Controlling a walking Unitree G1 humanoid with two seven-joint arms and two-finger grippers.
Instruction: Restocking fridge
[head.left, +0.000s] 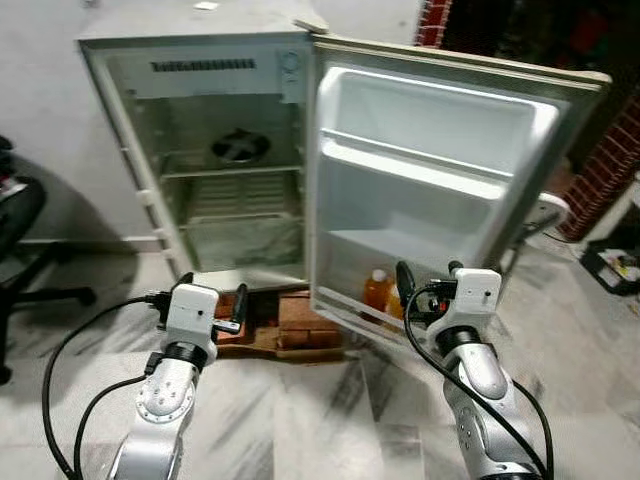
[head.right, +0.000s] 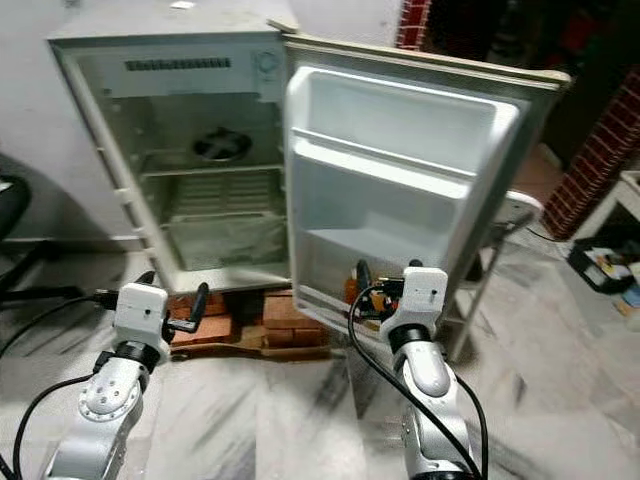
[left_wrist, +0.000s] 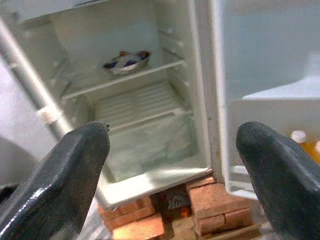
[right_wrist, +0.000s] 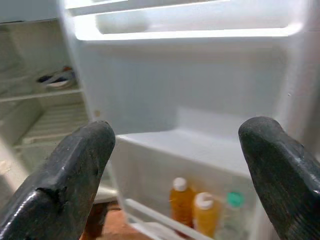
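Facing the open fridge (head.left: 200, 160), we have both hands before it and holding nothing: the left hand (head.left: 213, 297) is released in front of the cabinet's bottom edge, the right hand (head.left: 428, 285) is released just in front of the door's lowest bin (right_wrist: 165, 155). The stock already placed, two orange bottles (right_wrist: 192, 207) with white caps and a paler green-capped bottle (right_wrist: 231, 210) touching them, stands upright in that bin, long axes vertical, caps up. A foil dish (left_wrist: 126, 62) lies flat on the cabinet's upper shelf (left_wrist: 125, 80). To do this step well, we judge we should fetch the next item first, then bring it in upright beside the bottles, clear of the bin's front rail. The fridge rests on bricks (head.left: 290, 330).
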